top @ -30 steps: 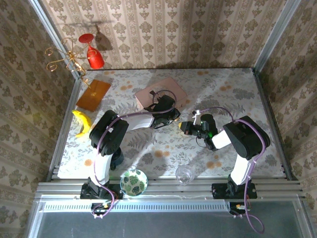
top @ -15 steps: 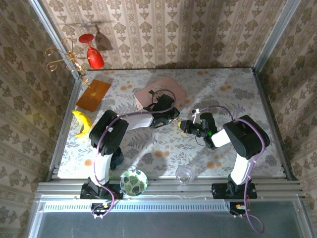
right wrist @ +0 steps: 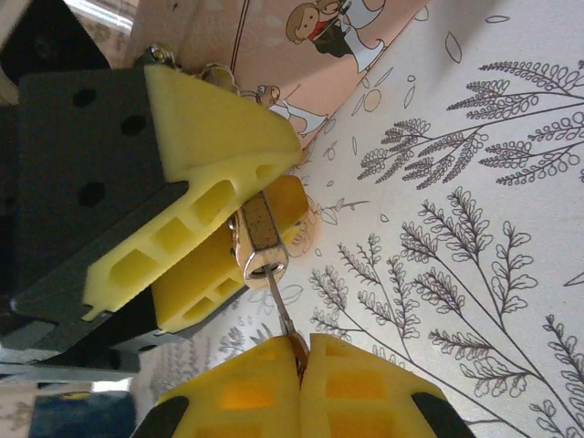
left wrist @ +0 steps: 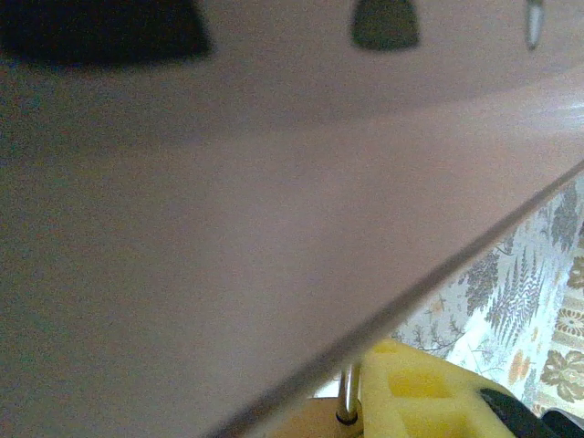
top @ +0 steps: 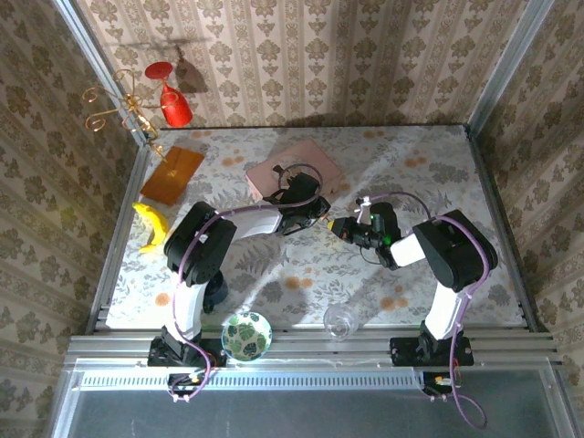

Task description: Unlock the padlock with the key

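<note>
The padlock (right wrist: 259, 230), a small metal block, shows in the right wrist view clamped between the yellow fingers of the left gripper (right wrist: 246, 224), just beside a corner of the pink box (right wrist: 310, 41). The right gripper (right wrist: 301, 365) is clenched on the key (right wrist: 279, 310), whose thin blade meets the padlock's lower end. The box lid bears a cartoon child in a red scarf. A fine chain (right wrist: 214, 73) lies at the box's edge. Under it all is a white cloth (right wrist: 474, 182) printed with grey fern sprigs.

In the left wrist view the box is a close pink blur. Below it sits one yellow finger (left wrist: 411, 392) with a thin metal rod (left wrist: 345, 401) just beside it. A strip of the cloth shows at the right.

From the top, the left gripper (top: 313, 213) and right gripper (top: 340, 228) meet nose to nose at mid-table, just near of the box. The padlock is between them, too small to make out. The table (top: 438, 173) carries the cloth, here dotted with orange flowers. Striped damask wallpaper (top: 319, 55) covers three walls, and aluminium rails (top: 365, 347) run along the near edge. At far left a red glass (top: 173, 102) hangs on a gold wire rack (top: 109, 108). A brown board (top: 172, 175) and a banana (top: 151, 228) lie at the left. A leaf-patterned bowl (top: 246, 335) and a clear glass (top: 338, 320) stand at the near edge.
</note>
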Controlling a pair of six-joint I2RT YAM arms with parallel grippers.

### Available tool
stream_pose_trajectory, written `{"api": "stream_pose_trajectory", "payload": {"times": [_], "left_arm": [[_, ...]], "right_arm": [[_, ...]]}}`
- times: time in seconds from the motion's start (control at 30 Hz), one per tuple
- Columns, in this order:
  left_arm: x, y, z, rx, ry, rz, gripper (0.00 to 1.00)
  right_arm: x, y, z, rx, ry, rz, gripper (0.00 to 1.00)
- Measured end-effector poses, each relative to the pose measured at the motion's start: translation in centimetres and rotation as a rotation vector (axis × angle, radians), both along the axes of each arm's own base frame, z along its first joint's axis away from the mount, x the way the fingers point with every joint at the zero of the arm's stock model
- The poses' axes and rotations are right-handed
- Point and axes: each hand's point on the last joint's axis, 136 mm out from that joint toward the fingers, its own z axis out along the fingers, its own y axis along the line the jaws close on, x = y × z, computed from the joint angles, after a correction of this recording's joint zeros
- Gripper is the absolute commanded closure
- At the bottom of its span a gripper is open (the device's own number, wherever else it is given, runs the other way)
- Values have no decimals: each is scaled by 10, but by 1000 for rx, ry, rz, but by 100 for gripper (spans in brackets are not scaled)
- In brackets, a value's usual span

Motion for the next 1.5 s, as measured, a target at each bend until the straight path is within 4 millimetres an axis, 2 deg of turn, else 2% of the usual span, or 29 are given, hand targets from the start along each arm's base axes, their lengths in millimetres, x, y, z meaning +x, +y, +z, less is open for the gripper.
{"api": "stream_pose_trajectory", "payload": {"times": [0.3, 0.8, 1.1, 1.5], "left_arm": [[2, 1, 0, -3, -3, 4, 100], [5, 4, -1, 2, 1, 12, 100], [12, 12, -2, 9, 0, 35, 100], [12, 13, -2, 12, 5, 37, 100]], "right_arm": [[3, 0, 0, 88, 34, 7, 100], [4, 8, 4, -101, 14, 82, 100], [16, 14, 1, 5, 77, 175, 100], [16, 15, 2, 31, 75, 195, 98]]}}
